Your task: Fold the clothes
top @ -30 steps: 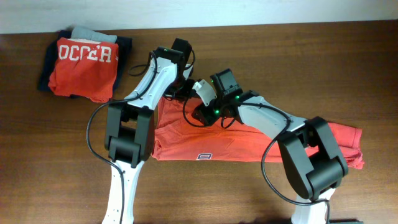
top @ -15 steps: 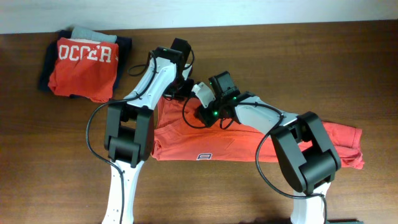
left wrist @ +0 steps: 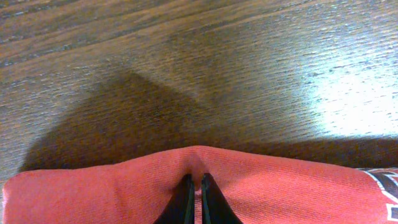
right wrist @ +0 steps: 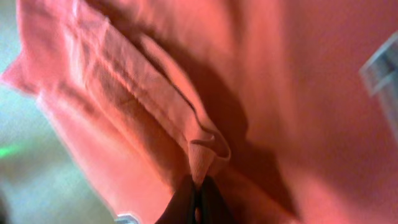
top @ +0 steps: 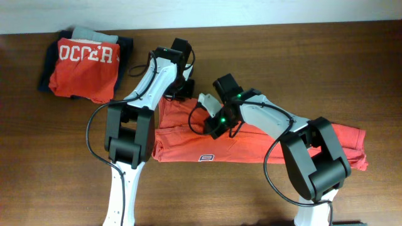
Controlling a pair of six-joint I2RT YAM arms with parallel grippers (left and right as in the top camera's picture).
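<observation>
The coral-red T-shirt [top: 251,147] lies stretched across the middle of the table, with its small rectangular hem label [top: 207,157] at the near edge. My left gripper [top: 178,95] is at the shirt's far left edge. In the left wrist view it [left wrist: 195,182] is shut on a raised pinch of the red cloth [left wrist: 93,193] at that edge. My right gripper [top: 213,129] is over the shirt's left half. In the right wrist view it [right wrist: 196,188] is shut on a small fold of the shirt [right wrist: 311,93]. The chest logo is mostly hidden.
A stack of folded clothes [top: 85,59], topped by a red shirt with white letters, sits at the back left. The brown wooden table [top: 314,63] lies bare behind the shirt. The shirt's right end [top: 352,147] is bunched near the right arm's base.
My right gripper has moved toward the near side and slightly right over the shirt and has closed on cloth. My left gripper has stayed at the far edge.
</observation>
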